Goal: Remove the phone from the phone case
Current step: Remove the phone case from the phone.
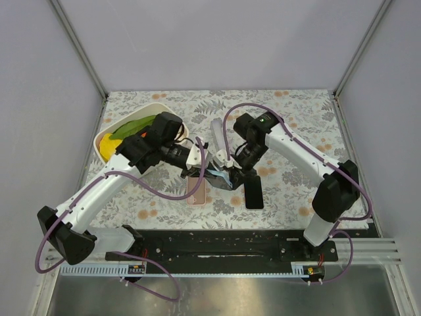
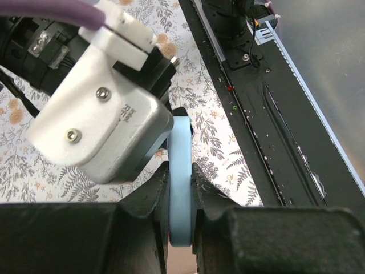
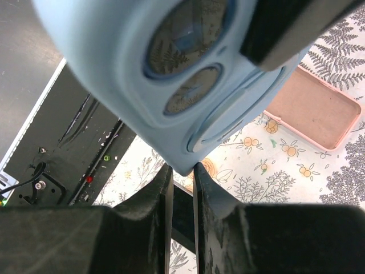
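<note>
Showing two round camera openings, the phone case (image 3: 108, 80) is pale blue.

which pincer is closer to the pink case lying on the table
Left. The left pincer, shut on the blue case, is right by the pink case at its far end; the right pincer grips the blue case's other side, farther right.
</note>
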Available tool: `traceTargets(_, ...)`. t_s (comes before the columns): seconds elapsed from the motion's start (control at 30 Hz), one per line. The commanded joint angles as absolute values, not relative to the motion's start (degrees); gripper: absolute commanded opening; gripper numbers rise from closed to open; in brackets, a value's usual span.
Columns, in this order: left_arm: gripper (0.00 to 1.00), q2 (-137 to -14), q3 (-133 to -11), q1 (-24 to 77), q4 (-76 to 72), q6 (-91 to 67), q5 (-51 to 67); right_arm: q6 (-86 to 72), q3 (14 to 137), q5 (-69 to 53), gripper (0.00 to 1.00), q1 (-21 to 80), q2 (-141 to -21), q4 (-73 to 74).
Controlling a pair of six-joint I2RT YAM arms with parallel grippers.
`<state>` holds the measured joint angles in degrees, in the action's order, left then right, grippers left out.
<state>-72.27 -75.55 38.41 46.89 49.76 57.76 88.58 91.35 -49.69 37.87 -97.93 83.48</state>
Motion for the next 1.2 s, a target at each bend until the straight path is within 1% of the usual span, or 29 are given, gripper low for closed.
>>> traceTargets(0.0,0.0,-73.21,-72.6,41.13,50.01,52.21,58.36,90.09,98.35,-63.28,0.0,39.11,-97.21,96.77)
traceTargets(0.1,0.0,-73.04,-72.6,41.13,50.1,51.95,57.48,89.21,98.79,-62.84,0.0,39.02,-97.38,96.07)
traceTargets(0.23,0.0,-72.42,-72.86,40.7,49.4,50.28,55.37,84.3,98.27,-61.79,0.0,38.41,-96.95,92.56)
traceTargets(0.27,0.0,-72.16,-72.77,40.17,49.22,49.4,55.63,81.68,97.48,-61.96,0.01,37.97,-96.42,91.24)
traceTargets(0.37,0.0,-71.81,-72.69,37.71,47.21,45.98,56.77,73.67,94.93,-61.35,0.1,36.57,-94.32,84.48)
traceTargets(0.4,0.0,-71.72,-72.69,36.57,46.85,45.1,57.3,70.17,93.7,-60.83,0.18,36.3,-93.44,81.5)
traceTargets(0.43,0.0,-71.63,-72.77,35.61,46.41,44.13,57.91,67.53,92.13,-60.39,0.24,36.04,-92.21,78.86)
traceTargets(0.6,0.0,-70.49,-72.86,30.6,44.04,38.69,60.38,49.6,83.25,-56.43,0.48,34.02,-85.09,60.51)
traceTargets(0.7,0.0,-68.83,-71.64,27.61,38.96,31.93,61.17,40.81,77.98,-55.11,0.71,32.96,-80.79,49.08)
traceTargets(0.8,0.0,-67.85,-71.02,26.11,33.59,24.63,60.73,32.82,72.1,-53.45,0.85,32.96,-77.44,38.1)
traceTargets(0.93,0.0,-67.59,-71.28,25.84,26.38,11.89,58.45,22.61,68.82,-49.84,0.87,32.96,-75.76,27.36)
traceTargets(1.07,0.0,-68.03,-71.28,25.84,18.83,1.43,57.04,15.57,67.85,-48.34,0.88,32.96,-76.81,20.67)
traceTargets(1.17,0.0,-68.29,-71.1,25.58,13.11,-4.47,56.34,13.36,67.59,-48.78,0.88,32.96,-77.87,18.2)
